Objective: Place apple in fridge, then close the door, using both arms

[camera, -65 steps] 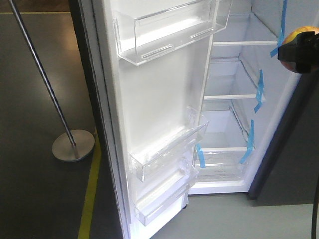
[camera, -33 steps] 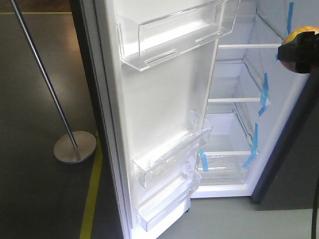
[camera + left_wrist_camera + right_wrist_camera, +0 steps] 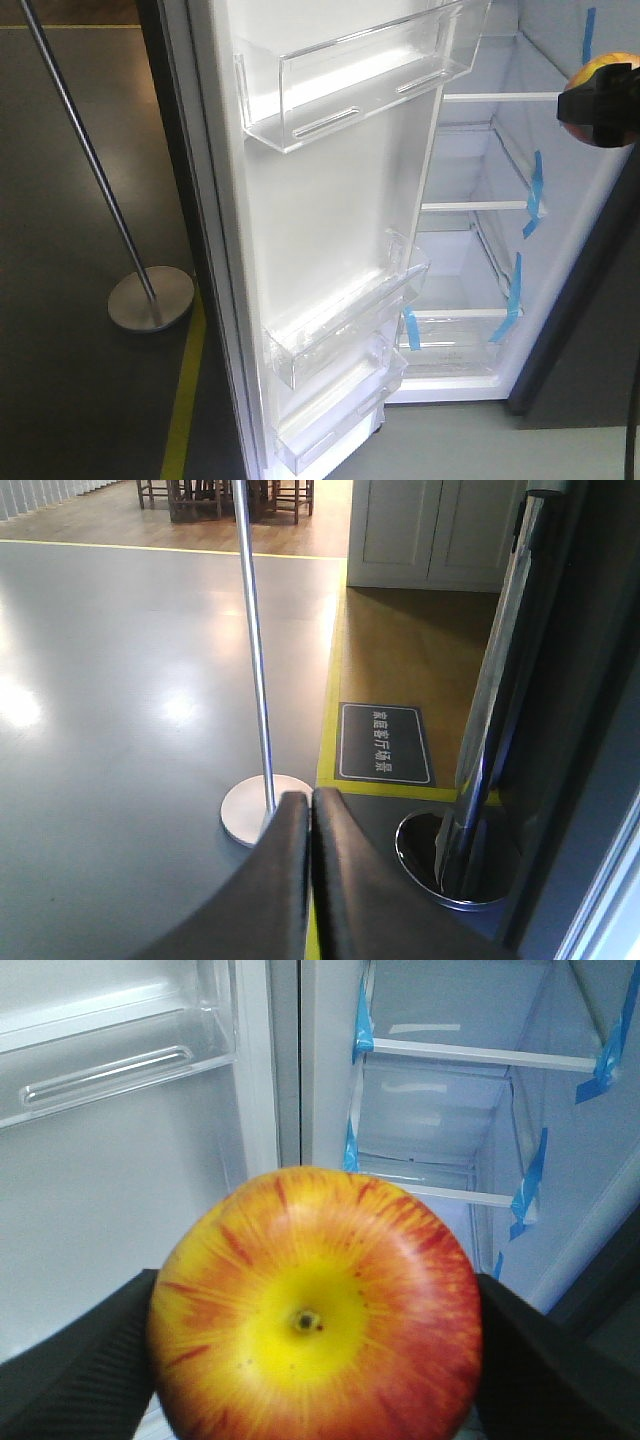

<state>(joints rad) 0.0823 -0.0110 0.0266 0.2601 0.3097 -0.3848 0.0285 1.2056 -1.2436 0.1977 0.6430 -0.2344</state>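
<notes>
Shiny dark grey floor [image 3: 120, 730] all around, with a yellow line [image 3: 182, 400] painted on it. Standing on that floor, a silver pole [image 3: 150, 300] on a round flat foot. Farther back in the left wrist view, a dark floor sign [image 3: 385, 743] with white letters, and a white cabinet [image 3: 430, 530].

Next to the pole, a tall fridge [image 3: 455, 260], wide open. White inside, with glass shelves [image 3: 500, 97] and blue tape strips [image 3: 535, 190] on the side wall. Swung out to the left, the door [image 3: 320, 220], white on its inner side, with clear bins [image 3: 350, 80] up high and down low.

Up by the right edge of the front view, a red and yellow apple [image 3: 590, 70], out in front of the open fridge. Squeezed between the two black fingers of the right gripper [image 3: 315, 1360], one finger on each side, stem dimple facing the wrist camera.

Left gripper [image 3: 310, 825] well above the floor, pointing forward, fingers pressed together, holding nothing.
</notes>
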